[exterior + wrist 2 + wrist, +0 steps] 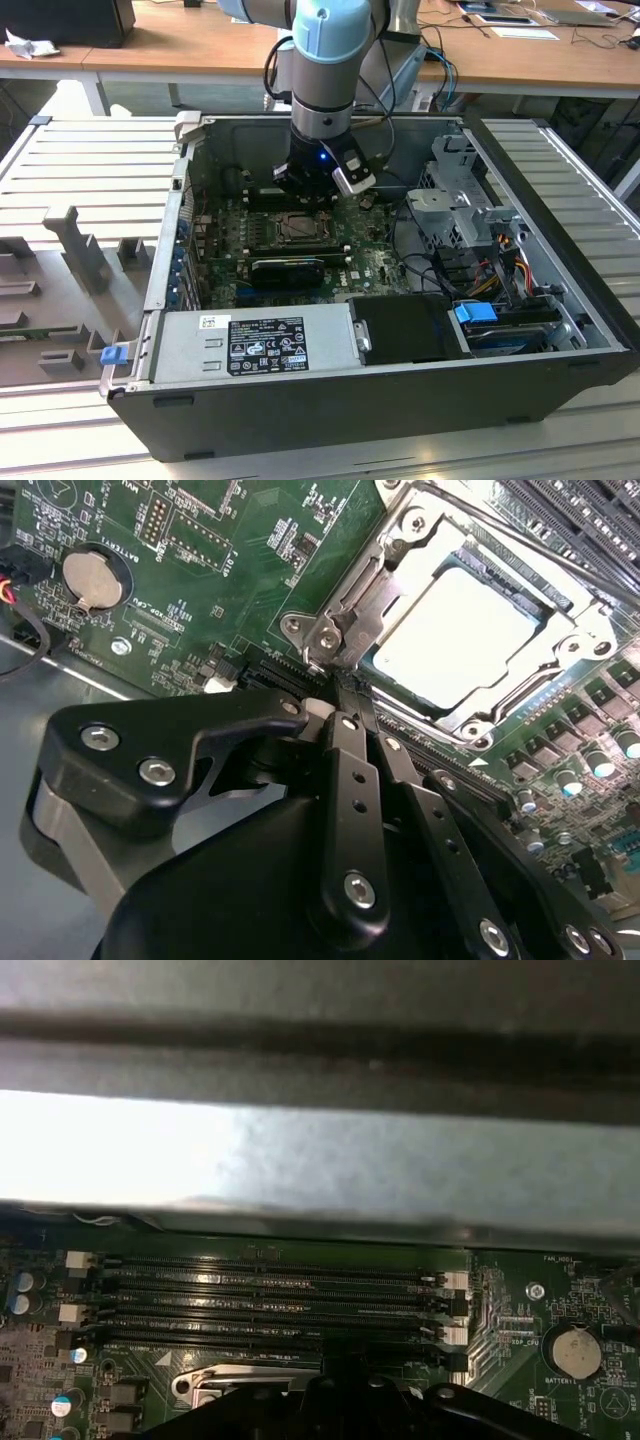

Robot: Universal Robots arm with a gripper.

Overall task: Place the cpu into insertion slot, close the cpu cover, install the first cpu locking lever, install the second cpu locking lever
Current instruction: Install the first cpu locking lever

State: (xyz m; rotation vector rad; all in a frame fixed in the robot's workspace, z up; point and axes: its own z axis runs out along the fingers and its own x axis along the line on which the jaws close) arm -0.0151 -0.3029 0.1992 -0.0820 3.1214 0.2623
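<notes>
Two fingers (350,765) of the claw (345,685) seem pressed together, tips at a corner of the cover (380,590) closed over the chip (455,630), likely to press there.

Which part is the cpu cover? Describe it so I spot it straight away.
Inside the open dark-grey computer case, find the green motherboard and its long black memory slots. Beside them, the cpu cover is the thin silvery square metal frame lying around the pale square cpu; unlike the solid parts nearby, its centre is open.
</notes>
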